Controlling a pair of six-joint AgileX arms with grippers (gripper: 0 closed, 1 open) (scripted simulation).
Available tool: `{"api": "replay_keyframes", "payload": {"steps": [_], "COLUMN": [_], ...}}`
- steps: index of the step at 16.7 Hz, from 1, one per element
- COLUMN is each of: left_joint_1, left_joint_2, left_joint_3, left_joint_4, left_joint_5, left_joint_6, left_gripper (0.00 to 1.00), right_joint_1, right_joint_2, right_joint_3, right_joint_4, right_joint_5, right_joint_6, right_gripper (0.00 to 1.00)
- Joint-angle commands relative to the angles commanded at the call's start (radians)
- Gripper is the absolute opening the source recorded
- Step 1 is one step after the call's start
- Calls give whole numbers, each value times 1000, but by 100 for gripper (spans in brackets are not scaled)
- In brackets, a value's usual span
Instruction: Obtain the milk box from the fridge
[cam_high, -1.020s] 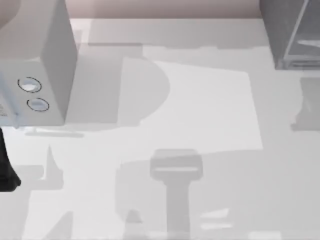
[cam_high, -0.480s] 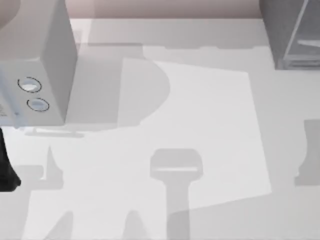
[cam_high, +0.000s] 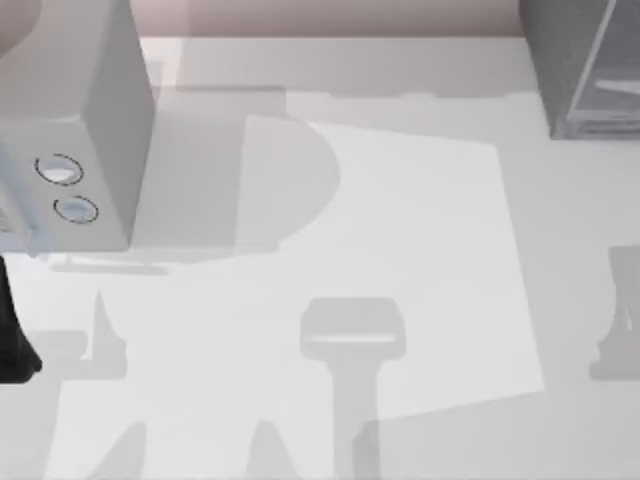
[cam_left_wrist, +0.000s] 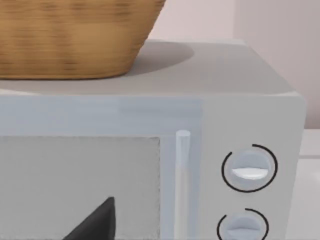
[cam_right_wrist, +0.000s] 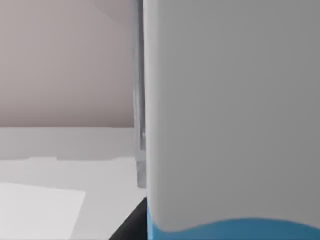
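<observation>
White tabletop (cam_high: 420, 230) under flat light, crossed by grey shadows, with a pale pink wall behind. At eleven o'clock in the top view stands a light grey microwave (cam_high: 90, 120) with two round dials; the left wrist view shows a wicker basket (cam_left_wrist: 75, 35) resting on its roof. At one o'clock sits the fridge (cam_high: 585, 65), a dark grey cabinet with a pale glass-like panel and a thin light frame. At nine o'clock, at the table's left edge, a dark part of the left arm (cam_high: 10, 345) is parked. The milk box (cam_right_wrist: 230, 120) sits very close in the right wrist view: a grey-white face with a wavy bright blue band low down. Neither gripper's opening can be judged; cannot tell whether the right one holds the carton.
</observation>
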Motion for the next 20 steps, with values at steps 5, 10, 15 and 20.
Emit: {"api": "replay_keyframes", "payload": {"steps": [5,10,15,20], "left_joint_1": [0,0,0,0], "left_joint_2": [0,0,0,0], "left_joint_3": [0,0,0,0], "left_joint_4": [0,0,0,0], "left_joint_5": [0,0,0,0], "left_joint_6": [0,0,0,0], "left_gripper": [100,100,100,100], "right_joint_1": [49,189,371,548], "right_joint_2": [103,456,980,1482], "right_joint_3": [53,202,376,544], "right_joint_4": [82,318,604,879], "right_joint_5": [0,5,10,13], "right_joint_6": [-3,-8,3,21], "right_gripper": [0,0,0,0]}}
